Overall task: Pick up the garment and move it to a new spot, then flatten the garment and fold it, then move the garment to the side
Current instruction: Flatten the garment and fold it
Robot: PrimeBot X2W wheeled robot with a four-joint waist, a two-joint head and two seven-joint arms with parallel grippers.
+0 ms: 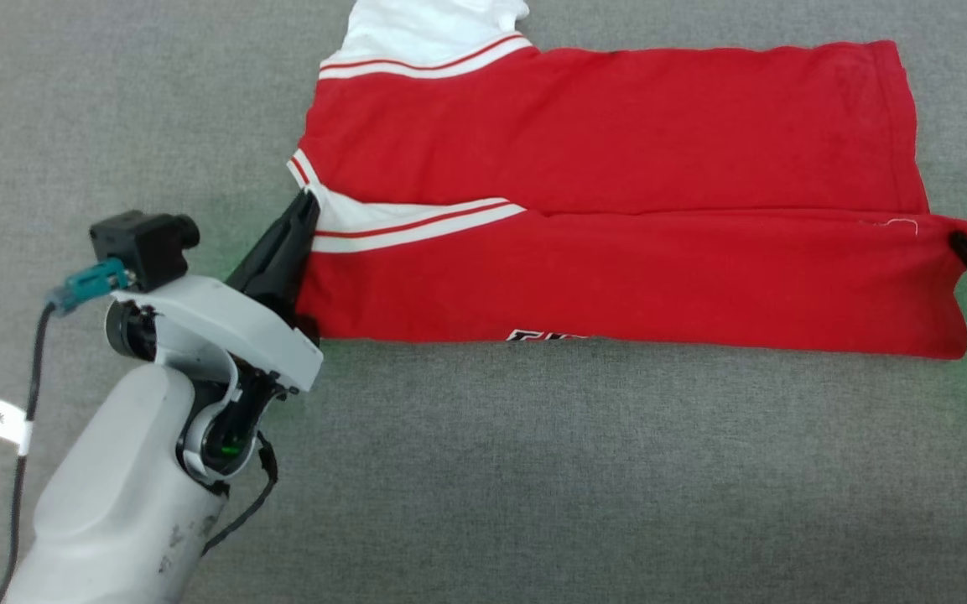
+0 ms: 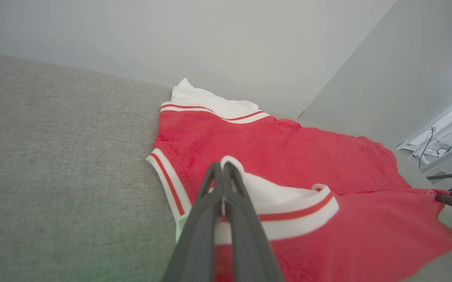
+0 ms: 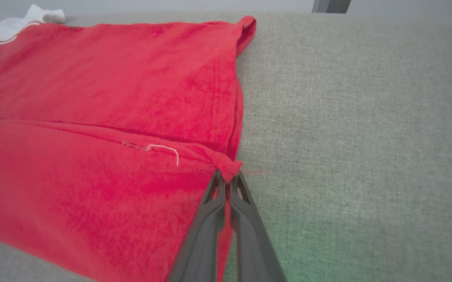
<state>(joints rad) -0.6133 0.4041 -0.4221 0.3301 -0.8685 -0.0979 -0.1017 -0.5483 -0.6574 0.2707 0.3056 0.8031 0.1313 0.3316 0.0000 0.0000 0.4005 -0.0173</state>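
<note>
The left gripper (image 2: 222, 169) is pressed together on the white-striped sleeve edge of the garment (image 1: 617, 151). The right gripper (image 3: 227, 178) pinches only a small bunched tip of the hem corner, a thin hold that looks likeliest to slip if the arms pull apart. Between the grippers the near flap lies folded onto the middle, and an uneven release could skew its edge or drag it back open. Beyond the fingertips the far half rests flat on the surface (image 1: 533, 470), where a tug could wrinkle it.
</note>
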